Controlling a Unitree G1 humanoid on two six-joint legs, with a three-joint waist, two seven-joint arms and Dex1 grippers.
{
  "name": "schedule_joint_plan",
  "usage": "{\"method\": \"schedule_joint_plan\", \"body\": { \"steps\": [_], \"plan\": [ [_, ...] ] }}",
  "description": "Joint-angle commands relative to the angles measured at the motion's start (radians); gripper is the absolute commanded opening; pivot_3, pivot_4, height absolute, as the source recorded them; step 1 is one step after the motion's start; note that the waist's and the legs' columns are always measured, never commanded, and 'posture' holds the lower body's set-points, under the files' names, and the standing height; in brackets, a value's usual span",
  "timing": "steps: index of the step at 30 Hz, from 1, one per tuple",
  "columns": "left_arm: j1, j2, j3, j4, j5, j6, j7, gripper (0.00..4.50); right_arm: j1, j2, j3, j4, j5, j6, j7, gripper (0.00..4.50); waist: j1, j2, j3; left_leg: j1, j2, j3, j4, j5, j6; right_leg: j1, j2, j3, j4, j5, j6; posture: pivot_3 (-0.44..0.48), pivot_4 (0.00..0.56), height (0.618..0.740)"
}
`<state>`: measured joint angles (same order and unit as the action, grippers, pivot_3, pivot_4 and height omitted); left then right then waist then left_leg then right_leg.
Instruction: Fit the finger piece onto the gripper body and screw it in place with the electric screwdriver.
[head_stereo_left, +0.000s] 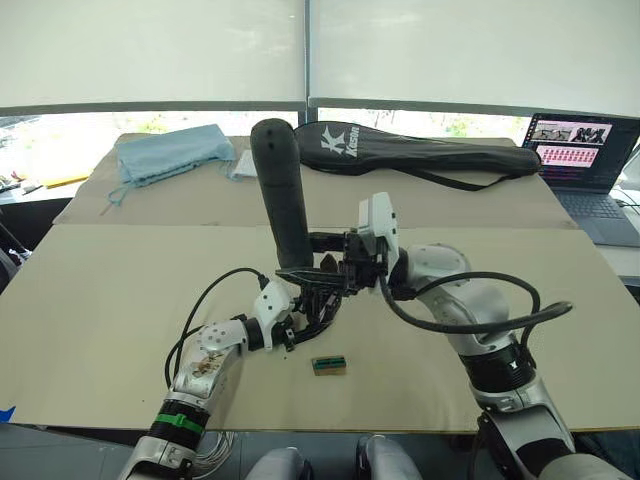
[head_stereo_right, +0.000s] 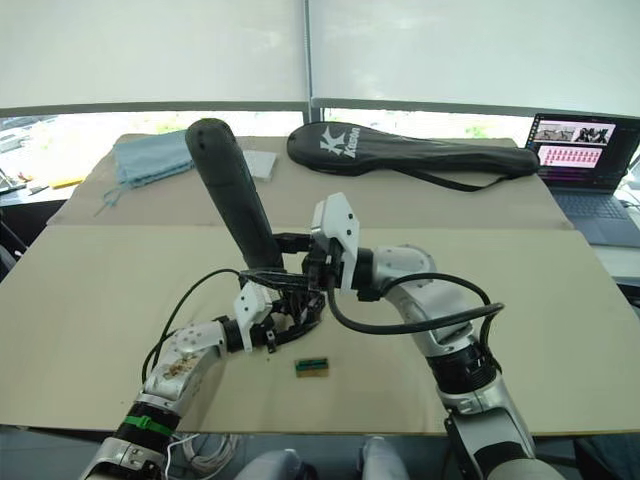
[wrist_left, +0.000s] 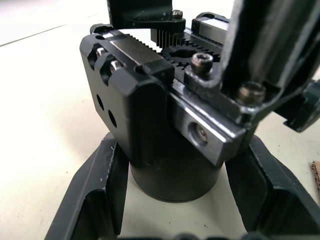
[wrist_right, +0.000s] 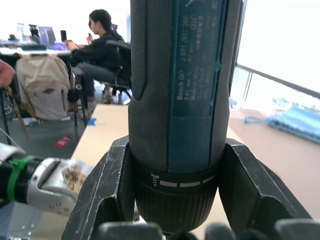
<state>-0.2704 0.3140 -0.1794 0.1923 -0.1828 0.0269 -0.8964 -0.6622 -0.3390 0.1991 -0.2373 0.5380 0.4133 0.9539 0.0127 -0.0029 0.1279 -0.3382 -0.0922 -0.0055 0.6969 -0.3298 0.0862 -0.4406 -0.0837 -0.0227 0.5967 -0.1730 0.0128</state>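
While the gripper body (wrist_left: 155, 125) is pinched at frame centre by the left end effector (head_stereo_left: 300, 312), the electric screwdriver (head_stereo_left: 283, 190) is clamped near its collar by the right end effector (head_stereo_left: 352, 262). Both are judged rigid; the long screwdriver seems top-heavy.

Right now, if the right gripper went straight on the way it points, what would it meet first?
Probably the left gripper. The right gripper, shut on the electric screwdriver, points toward the left, where the left gripper holds the gripper body just below; depth is unclear.
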Motion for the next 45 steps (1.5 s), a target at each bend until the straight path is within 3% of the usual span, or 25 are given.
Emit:
{"method": "schedule_joint_plan", "body": {
  "steps": [1,10,11,15,20,28,30,35,37,41,45],
  "plan": [
    [0.014,-0.001,-0.024,0.043,0.025,0.015,0.006,2.28,-0.034,-0.001,-0.053,-0.082,0.055,-0.016,0.018,1.92,0.001,0.0,0.0,0.0,0.0,-0.001,0.0,0.0,0.0,0.0,0.0,-0.001,-0.001,0.0,0.0,0.0,0.15,0.74],
    [0.017,-0.015,-0.01,0.06,0.008,0.032,0.019,2.28,-0.025,-0.015,-0.105,-0.156,0.185,0.016,0.051,1.92,0.002,0.0,0.0,0.0,0.0,-0.002,-0.001,0.0,0.0,0.001,-0.001,-0.001,-0.001,0.0,0.0,0.0,0.15,0.74],
    [0.02,-0.018,-0.005,0.058,0.007,0.031,0.026,3.08,-0.025,-0.02,-0.114,-0.167,0.205,0.026,0.052,1.92,0.002,0.0,0.0,0.0,0.0,-0.002,-0.001,0.0,0.0,0.001,-0.001,-0.002,-0.001,0.0,0.0,0.0,0.15,0.74],
    [0.034,-0.012,0.009,0.048,0.003,0.023,0.034,4.44,-0.038,-0.053,-0.169,-0.22,0.333,0.095,0.036,1.92,0.002,0.0,0.0,0.0,0.0,-0.003,-0.001,0.0,0.0,0.001,-0.001,-0.002,-0.001,0.0,0.0,0.0,0.15,0.74],
    [0.085,0.021,0.046,-0.006,-0.017,0.023,0.034,4.44,-0.051,-0.156,-0.251,-0.26,0.45,0.194,0.005,1.92,-0.005,0.0,0.0,0.0,0.0,-0.003,-0.003,0.0,0.001,0.001,-0.002,-0.001,-0.002,0.0,0.0,0.0,0.15,0.74],
    [0.212,0.181,0.211,-0.107,-0.175,0.006,-0.092,4.44,-0.009,-0.469,-0.468,-0.164,0.631,0.412,-0.02,1.92,-0.013,0.0,0.001,-0.011,0.002,-0.002,-0.004,-0.001,0.001,-0.011,-0.002,-0.001,-0.002,-0.001,-0.002,0.0,0.15,0.74],
    [0.263,0.26,0.276,-0.106,-0.235,-0.001,-0.188,4.44,0.045,-0.629,-0.496,-0.103,0.61,0.544,-0.022,1.92,-0.009,0.0,0.001,-0.017,0.002,-0.001,-0.003,0.0,0.0,-0.016,-0.002,-0.001,-0.001,0.0,-0.002,0.0,0.15,0.74],
    [0.297,0.418,0.415,-0.103,-0.372,-0.012,-0.403,4.44,0.301,-1.082,-0.349,0.045,0.383,0.69,0.162,1.92,0.01,0.006,0.006,-0.021,0.003,0.0,-0.002,-0.002,0.004,-0.018,-0.006,-0.004,-0.003,-0.001,-0.003,0.0,0.15,0.74],
    [0.289,0.459,0.444,-0.1,-0.387,0.004,-0.434,4.44,0.375,-1.17,-0.27,0.105,0.299,0.684,0.213,1.92,0.018,0.007,0.007,-0.025,0.003,0.0,0.001,-0.003,0.005,-0.019,-0.007,-0.006,-0.004,-0.001,-0.002,0.0,0.15,0.74],
    [0.32,0.532,0.452,-0.08,-0.372,0.026,-0.496,4.44,0.384,-1.16,-0.145,0.207,0.154,0.645,0.215,1.92,0.006,0.015,0.012,-0.029,0.002,0.002,0.005,-0.004,0.007,-0.02,-0.007,-0.006,-0.005,0.001,0.001,0.0,0.15,0.74],
    [0.304,0.533,0.453,-0.046,-0.348,0.017,-0.48,4.44,0.305,-1.065,-0.041,0.318,0.006,0.604,0.183,1.92,-0.008,0.016,0.015,-0.029,0.002,0.006,0.005,-0.004,0.007,-0.023,-0.008,-0.007,-0.003,0.002,0.002,0.0,0.15,0.74]
  ]
}}
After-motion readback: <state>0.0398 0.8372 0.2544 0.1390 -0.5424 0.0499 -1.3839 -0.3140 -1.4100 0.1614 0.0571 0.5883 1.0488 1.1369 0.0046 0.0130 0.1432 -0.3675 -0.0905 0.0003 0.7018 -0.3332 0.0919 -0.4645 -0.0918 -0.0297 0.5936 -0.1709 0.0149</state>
